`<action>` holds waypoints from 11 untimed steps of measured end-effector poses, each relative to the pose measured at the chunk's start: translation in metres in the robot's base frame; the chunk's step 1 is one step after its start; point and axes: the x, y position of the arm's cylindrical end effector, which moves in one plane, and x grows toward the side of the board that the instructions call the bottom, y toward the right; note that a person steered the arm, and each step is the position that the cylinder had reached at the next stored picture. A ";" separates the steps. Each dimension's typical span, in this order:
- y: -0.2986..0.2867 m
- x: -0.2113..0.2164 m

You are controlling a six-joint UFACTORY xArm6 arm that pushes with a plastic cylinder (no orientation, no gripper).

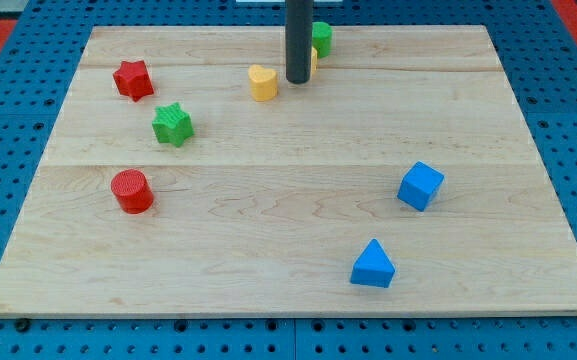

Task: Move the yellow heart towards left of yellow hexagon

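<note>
The yellow heart [262,82] lies near the top middle of the wooden board [288,230]. My tip [298,80] stands just to the heart's right, close to it. The rod hides most of the yellow hexagon [313,60], of which only a thin sliver shows at the rod's right edge. A green block [322,38] sits just above and right of the hexagon, partly behind the rod.
A red star [133,79] and a green star [172,124] lie at the upper left. A red cylinder [132,191] sits at the left. A blue cube [420,186] and a blue triangle [373,265] lie at the lower right.
</note>
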 end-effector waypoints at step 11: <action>-0.105 0.034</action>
